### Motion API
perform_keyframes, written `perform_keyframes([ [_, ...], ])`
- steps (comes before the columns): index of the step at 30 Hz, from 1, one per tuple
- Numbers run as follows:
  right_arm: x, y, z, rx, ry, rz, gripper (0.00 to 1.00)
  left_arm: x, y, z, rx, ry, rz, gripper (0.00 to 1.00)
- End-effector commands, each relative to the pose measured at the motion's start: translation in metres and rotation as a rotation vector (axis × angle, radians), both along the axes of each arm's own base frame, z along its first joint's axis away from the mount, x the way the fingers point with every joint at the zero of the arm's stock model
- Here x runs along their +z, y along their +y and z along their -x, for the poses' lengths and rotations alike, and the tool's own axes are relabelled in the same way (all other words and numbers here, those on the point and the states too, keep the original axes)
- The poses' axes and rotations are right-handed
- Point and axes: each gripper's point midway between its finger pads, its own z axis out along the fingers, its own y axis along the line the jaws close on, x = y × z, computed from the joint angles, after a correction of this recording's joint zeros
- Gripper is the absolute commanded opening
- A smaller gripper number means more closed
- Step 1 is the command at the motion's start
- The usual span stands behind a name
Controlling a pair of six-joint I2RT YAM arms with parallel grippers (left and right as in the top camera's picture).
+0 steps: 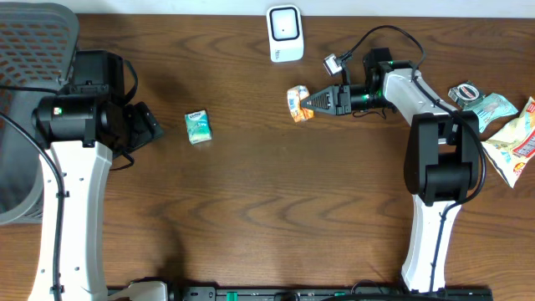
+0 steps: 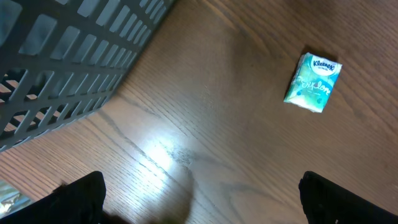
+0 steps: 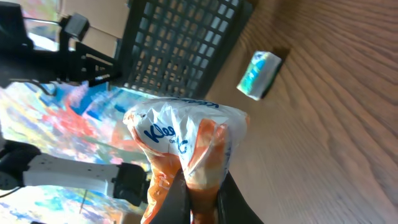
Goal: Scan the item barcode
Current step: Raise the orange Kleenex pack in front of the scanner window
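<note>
My right gripper (image 1: 308,104) is shut on an orange and white tissue pack (image 1: 296,104), holding it off the table just below the white barcode scanner (image 1: 285,33) at the back. In the right wrist view the pack (image 3: 186,140) is pinched between the dark fingers (image 3: 231,202) of the right gripper (image 3: 202,199), crumpled at the grip. A green tissue pack (image 1: 198,127) lies flat on the table, left of centre. My left gripper (image 1: 147,125) hovers to its left, open and holding nothing. The left wrist view has the left gripper (image 2: 202,196) wide apart above bare wood, the green pack (image 2: 313,82) ahead.
A grey mesh basket (image 1: 33,50) stands at the far left edge, its wall (image 2: 62,62) close to the left gripper. Snack packets (image 1: 514,138) and a small tape roll (image 1: 462,92) lie at the far right. A cable (image 1: 393,33) loops behind the right arm.
</note>
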Motion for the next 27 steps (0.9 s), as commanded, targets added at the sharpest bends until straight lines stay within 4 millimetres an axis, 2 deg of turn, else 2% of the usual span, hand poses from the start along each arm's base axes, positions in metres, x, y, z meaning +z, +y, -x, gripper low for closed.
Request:
perform_keyframes([
  [1,-0.019,0.01,0.007,0.03,0.008,0.075,0.01,0.0,0.003,0.0,0.016,0.002,-0.007,0.98],
  [7,-0.055,0.009,0.006,0.022,0.054,0.323,0.01,0.0,0.003,0.0,0.015,0.002,-0.007,0.98],
  [11,-0.076,-0.001,-0.01,-0.063,0.135,0.538,0.01,0.0,0.003,0.0,0.016,0.002,-0.007,0.98],
  [15,-0.085,-0.003,-0.026,-0.127,0.1,0.753,0.01,0.0,0.003,0.0,0.015,0.002,-0.007,0.98],
  [18,-0.079,-0.004,-0.047,-0.188,0.002,0.904,0.01,0.0,0.003,0.0,0.016,0.002,-0.007,0.98],
  [21,-0.065,-0.015,-0.079,-0.298,-0.169,1.103,0.01,0.0,0.003,0.0,0.016,0.002,-0.007,0.98],
  [25,-0.033,-0.043,-0.131,-0.556,-0.445,1.429,0.01,0.0,0.003,0.0,0.016,0.002,-0.007,0.98],
  [27,-0.015,-0.045,-0.149,-0.626,-0.601,1.523,0.01,0.0,0.003,0.0,0.016,0.002,-0.007,0.98],
])
